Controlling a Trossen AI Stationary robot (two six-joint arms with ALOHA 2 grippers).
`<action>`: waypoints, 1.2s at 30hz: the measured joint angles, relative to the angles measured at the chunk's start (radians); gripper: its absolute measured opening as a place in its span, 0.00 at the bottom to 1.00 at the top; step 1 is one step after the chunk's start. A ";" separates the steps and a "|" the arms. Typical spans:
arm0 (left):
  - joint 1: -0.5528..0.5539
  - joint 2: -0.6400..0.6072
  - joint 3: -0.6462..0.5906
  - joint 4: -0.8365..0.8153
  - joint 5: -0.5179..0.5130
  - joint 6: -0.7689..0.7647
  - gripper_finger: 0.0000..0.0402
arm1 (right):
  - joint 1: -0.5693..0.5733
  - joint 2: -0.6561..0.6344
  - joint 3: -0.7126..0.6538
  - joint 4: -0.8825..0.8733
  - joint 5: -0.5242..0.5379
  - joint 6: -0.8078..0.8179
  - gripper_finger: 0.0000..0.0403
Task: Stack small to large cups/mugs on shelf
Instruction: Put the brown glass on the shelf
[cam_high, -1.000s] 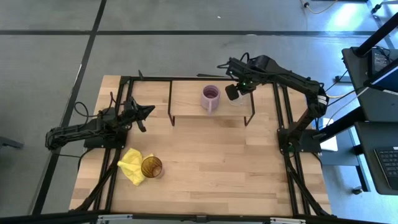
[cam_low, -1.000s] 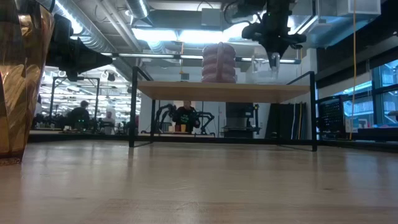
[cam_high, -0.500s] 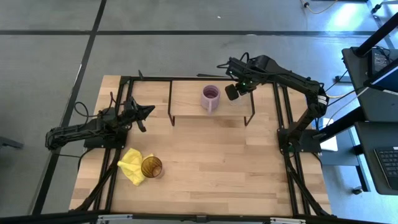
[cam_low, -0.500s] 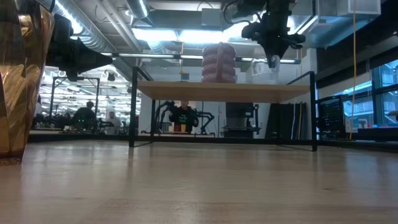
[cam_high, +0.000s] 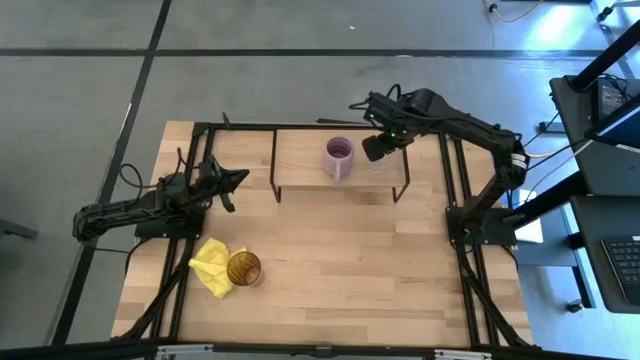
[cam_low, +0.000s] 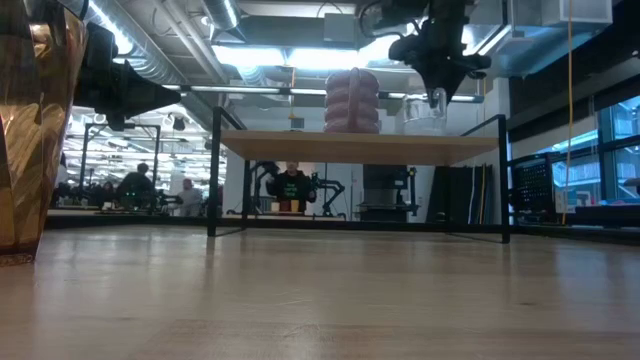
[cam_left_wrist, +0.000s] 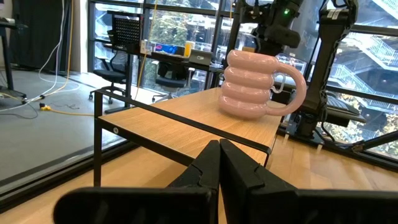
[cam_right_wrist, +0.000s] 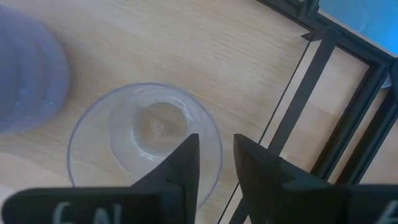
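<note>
High view: the mug (cam_high: 339, 157) and the glass cup (cam_high: 378, 160) stand on the shelf (cam_high: 300, 160), the tumbler (cam_high: 243, 268) on the table (cam_high: 350, 260) touching a yellow cloth (cam_high: 211, 263).

Right wrist view: the right gripper (cam_right_wrist: 214, 160) hovers over the cup's rim, fingers slightly parted, grasping nothing.

Left wrist view: the left gripper (cam_left_wrist: 219, 163) is clenched.

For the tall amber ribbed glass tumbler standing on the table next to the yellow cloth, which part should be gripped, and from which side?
Grip the tall amber ribbed glass tumbler around its upper wall, coming level from the side away from the yellow cloth. It stands upright with its mouth open upward, and the cloth lies close against one side, so the far side looks freer. The left gripper is probably the nearer one.
</note>
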 joint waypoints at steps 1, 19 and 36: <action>0.000 0.000 0.000 0.000 0.000 0.000 0.00 | 0.000 -0.002 0.000 0.001 -0.002 -0.005 0.26; 0.000 0.000 0.000 0.000 0.000 0.000 0.00 | 0.091 -0.005 0.320 0.065 -0.032 -0.043 0.24; 0.000 0.000 0.000 0.000 0.000 0.000 0.00 | 0.230 0.063 0.340 0.288 -0.126 -0.068 0.02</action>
